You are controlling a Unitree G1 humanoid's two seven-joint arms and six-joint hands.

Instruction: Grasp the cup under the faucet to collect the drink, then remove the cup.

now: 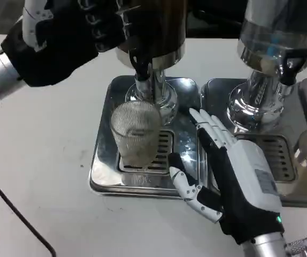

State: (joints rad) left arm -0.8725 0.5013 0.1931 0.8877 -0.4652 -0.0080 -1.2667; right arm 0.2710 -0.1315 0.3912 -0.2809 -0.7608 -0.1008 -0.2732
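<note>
- Just at 3 o'clock of the cup (136,134), the right hand (233,176) lies with its fingers (209,126) spread wide and straight, pointing toward 11 o'clock and holding nothing; the thumb reaches toward the cup's foot, near it but apart.
- Up at 10 o'clock, the left hand (62,37) is raised by the drink dispenser (153,32); its dark fingers (102,29) curl toward the dispenser body, and whether they press anything I cannot tell.
- Ribbed and clear, the cup stands upright on the grille of the metal tray (102,160), right below the faucet (142,67), with some pale liquid in its bottom.
- At 3 o'clock of that tray sits a second tray (303,198), carrying a second dispenser (274,37) with a clear tank.
- Both trays rest on the white bench (46,160), and a black cable (14,214) trails at 7 o'clock.
</note>
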